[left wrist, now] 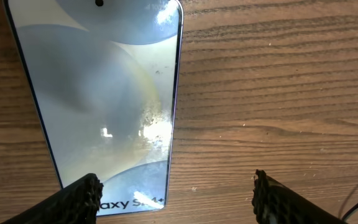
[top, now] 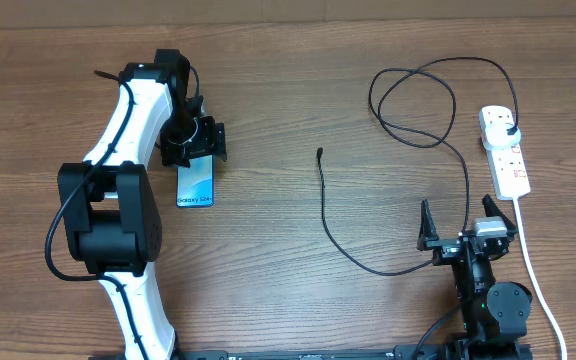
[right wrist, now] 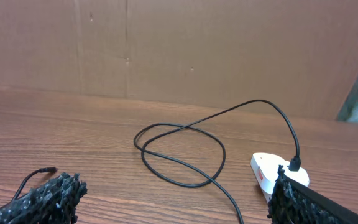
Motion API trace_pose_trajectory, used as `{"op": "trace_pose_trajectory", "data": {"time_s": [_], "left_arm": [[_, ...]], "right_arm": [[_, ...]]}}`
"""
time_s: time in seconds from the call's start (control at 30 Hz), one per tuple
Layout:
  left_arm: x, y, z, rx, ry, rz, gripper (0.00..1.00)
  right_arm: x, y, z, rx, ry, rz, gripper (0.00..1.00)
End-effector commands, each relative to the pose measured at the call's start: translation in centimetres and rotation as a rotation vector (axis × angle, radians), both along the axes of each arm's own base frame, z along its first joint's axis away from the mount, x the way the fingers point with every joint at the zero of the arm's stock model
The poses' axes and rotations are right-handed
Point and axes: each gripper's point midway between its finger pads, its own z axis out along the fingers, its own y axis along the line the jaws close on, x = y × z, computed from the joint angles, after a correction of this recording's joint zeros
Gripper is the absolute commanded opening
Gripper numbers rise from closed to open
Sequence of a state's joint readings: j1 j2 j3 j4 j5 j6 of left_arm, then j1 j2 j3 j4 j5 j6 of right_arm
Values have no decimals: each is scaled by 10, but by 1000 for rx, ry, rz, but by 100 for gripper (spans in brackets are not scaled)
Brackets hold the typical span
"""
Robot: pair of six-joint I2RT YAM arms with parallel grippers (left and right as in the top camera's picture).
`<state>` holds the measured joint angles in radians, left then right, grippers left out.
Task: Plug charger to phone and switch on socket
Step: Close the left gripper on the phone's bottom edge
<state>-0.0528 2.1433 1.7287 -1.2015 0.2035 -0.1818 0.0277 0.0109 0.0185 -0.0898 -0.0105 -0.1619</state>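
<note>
Wood grain runs across the bare table (top: 288, 100), and on it we find the phone (top: 195, 183) lying flat, screen up and lit, on the left side. The left gripper (top: 194, 143) hangs over it with its jaws spread wide and nothing between them. From the wrist, one finger (left wrist: 82, 199) shows over the phone's corner by the printed text and the other over bare wood, so the claw sits off to one side of the phone. We cannot tell how high it is. We judge it is there to steady or turn the phone so a short edge faces the cable.

The charger (top: 324, 195) trails from a loose connector tip (top: 320, 153) at mid-table, well apart from the phone, through a big loop to its plug (top: 508, 128). The plug appears seated in the far end of the socket (top: 503, 150) on the right. That leaves the tip free to be carried leftward.

The right gripper (top: 456, 222) waits near the socket, beside the cable, its claw fully spread and empty. From there it could reach the cable or the red switches (top: 515, 172)

We judge neither step done yet
</note>
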Motion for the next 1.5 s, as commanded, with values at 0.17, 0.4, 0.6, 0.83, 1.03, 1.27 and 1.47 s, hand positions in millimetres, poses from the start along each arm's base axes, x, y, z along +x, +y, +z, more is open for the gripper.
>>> {"op": "trace_pose_trajectory", "data": {"time_s": [0.17,0.4,0.6,0.83,1.03,1.27,1.47], "left_arm": [[12,37,1,215,-52,15,91],[-2,43,-25,250,-21,10,97],[-7,30,-39,176,-18,-14,98],[-8,30,-40,178,-19,-35,97],[-13,31,-55,178,-20,-38,96],[-22,32,-71,182,-15,-57,93],[-20,32,-73,181,-26,-56,86]], "right_arm": [[0,0,-2,-4,-4,-4,100],[0,0,-2,-4,-4,-4,100],[0,0,-2,-4,-4,-4,100],[0,0,-2,-4,-4,-4,100],[0,0,-2,-4,-4,-4,100],[0,0,-2,-4,-4,-4,100],[0,0,-2,-4,-4,-4,100]]}}
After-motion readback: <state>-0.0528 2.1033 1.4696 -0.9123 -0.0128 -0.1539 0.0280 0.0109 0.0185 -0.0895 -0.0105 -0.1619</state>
